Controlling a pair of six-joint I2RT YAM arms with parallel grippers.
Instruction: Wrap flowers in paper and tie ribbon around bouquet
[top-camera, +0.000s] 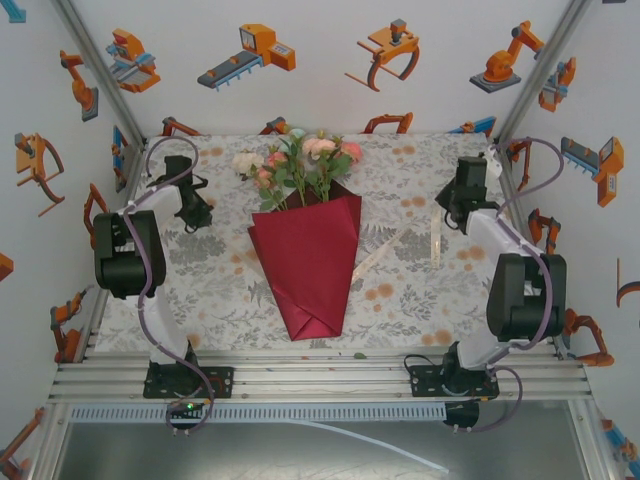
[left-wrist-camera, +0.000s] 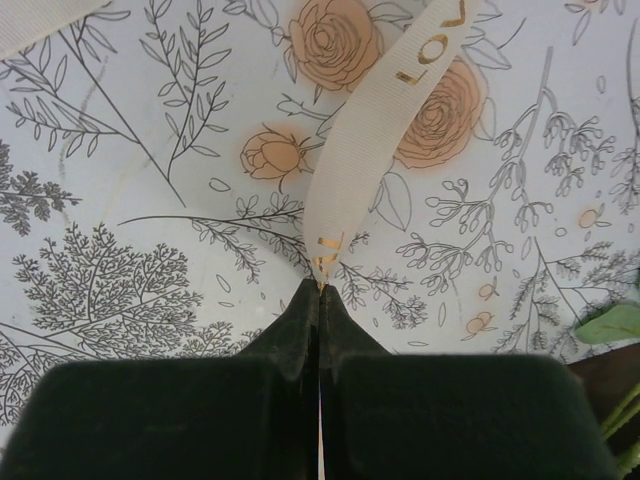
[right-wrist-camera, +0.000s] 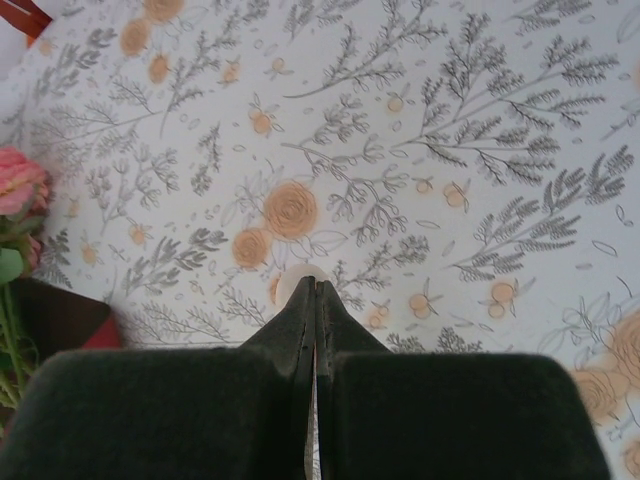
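Left side: your left gripper (left-wrist-camera: 320, 288) is fully closed, and the end of the ribbon (left-wrist-camera: 375, 130) looks nipped right at the tips. The strip runs away from the tips over the tablecloth (left-wrist-camera: 120, 200), gold lettering up. That is probably so you have an end to pull across for the tie.

Centre: the bouquet (top-camera: 305, 240) lies flat. The paper (top-camera: 305, 275) is folded into a cone with its point toward the arm bases, and the flowers (top-camera: 305, 160) stick out at the far end. The wrap looks done. No ribbon shows on the cone, so I'd put the task at the tying step, not started.

Right of the cone: in the top view, pale ribbon strands lie on the cloth, one slanting just beside the paper edge and one straight, nearer your right arm. I can't tell how they link to the held end.

Right side: your right gripper (right-wrist-camera: 316, 290) is closed too, above the cloth and apart from the bouquet. A small pale blob (right-wrist-camera: 296, 280) sits at its tips; I can't tell what it is or whether it's gripped.
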